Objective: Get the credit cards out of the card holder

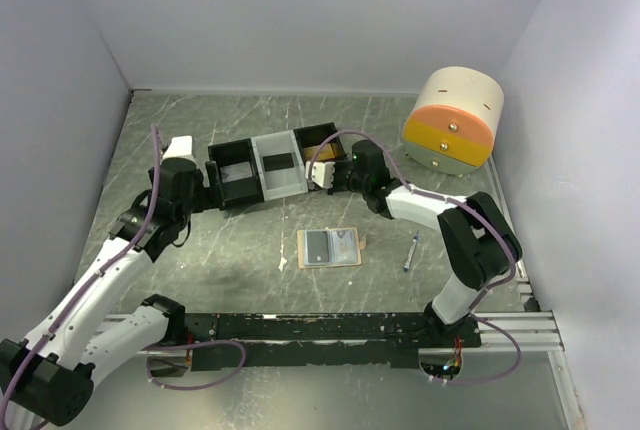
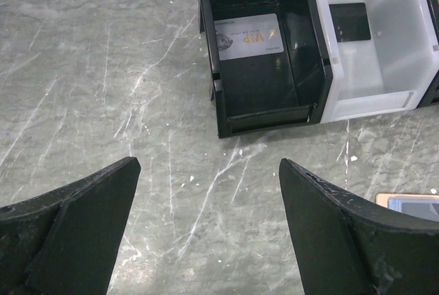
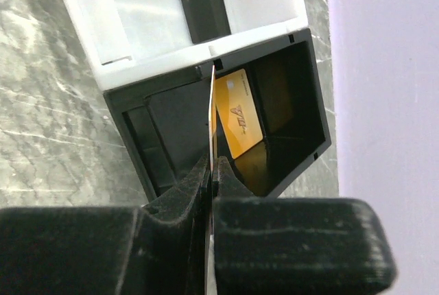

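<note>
Silver card marked "VIP" lies in the tray's left black compartment, and a gold card with similar lettering lies in the right one. The right gripper pinches a thin card edge-on above it, while the left gripper hangs spread wide. The card holder lies open on the table, apart from both.

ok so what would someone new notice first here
The right gripper is shut on a thin card held edge-on over the right black compartment, where a gold card shows. The card holder lies open at the centre of the table, and a round cream and orange container stands at the far right. The left gripper hangs open near the left black compartment, which holds a silver card.
</note>
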You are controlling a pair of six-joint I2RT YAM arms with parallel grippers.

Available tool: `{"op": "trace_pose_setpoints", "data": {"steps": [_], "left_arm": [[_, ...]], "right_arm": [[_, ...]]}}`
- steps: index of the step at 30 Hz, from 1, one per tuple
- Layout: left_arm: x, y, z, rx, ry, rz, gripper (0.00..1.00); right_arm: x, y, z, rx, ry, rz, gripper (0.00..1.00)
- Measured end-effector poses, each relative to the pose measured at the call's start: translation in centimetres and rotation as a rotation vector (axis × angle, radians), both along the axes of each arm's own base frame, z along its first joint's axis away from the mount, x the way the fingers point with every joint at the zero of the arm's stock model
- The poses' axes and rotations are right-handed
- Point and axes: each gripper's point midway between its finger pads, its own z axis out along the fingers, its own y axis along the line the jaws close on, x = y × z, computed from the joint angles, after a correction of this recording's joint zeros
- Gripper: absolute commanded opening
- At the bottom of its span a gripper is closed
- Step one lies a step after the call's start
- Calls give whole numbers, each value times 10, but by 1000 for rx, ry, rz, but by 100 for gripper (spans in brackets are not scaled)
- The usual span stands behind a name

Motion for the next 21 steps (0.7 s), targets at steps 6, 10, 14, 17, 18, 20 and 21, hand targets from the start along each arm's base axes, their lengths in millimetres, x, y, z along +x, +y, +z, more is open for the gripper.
{"op": "trace_pose_setpoints", "data": {"steps": [6, 10, 14, 17, 18, 20, 21], "left_arm": [[0, 0, -2, 5, 10, 0, 95], [0, 0, -3, 5, 11, 0, 95], [0, 0, -3, 5, 12, 0, 95], [0, 0, -4, 8, 17, 0, 95], [0, 0, -5, 9, 19, 0, 95], [0, 0, -5, 10, 22, 0, 95], [0, 0, -6, 10, 23, 0, 95]], "right_arm": [[21, 1, 11, -21, -66, -33, 0], [42, 2, 9, -47, -84, -72, 0], [56, 4, 0, -77, -69, -97, 0], [61, 4, -4, -92, -65, -111, 0], [64, 4, -6, -97, -63, -117, 0], [71, 5, -12, -114, -55, -132, 0], [74, 6, -15, -123, -49, -136, 0]]}}
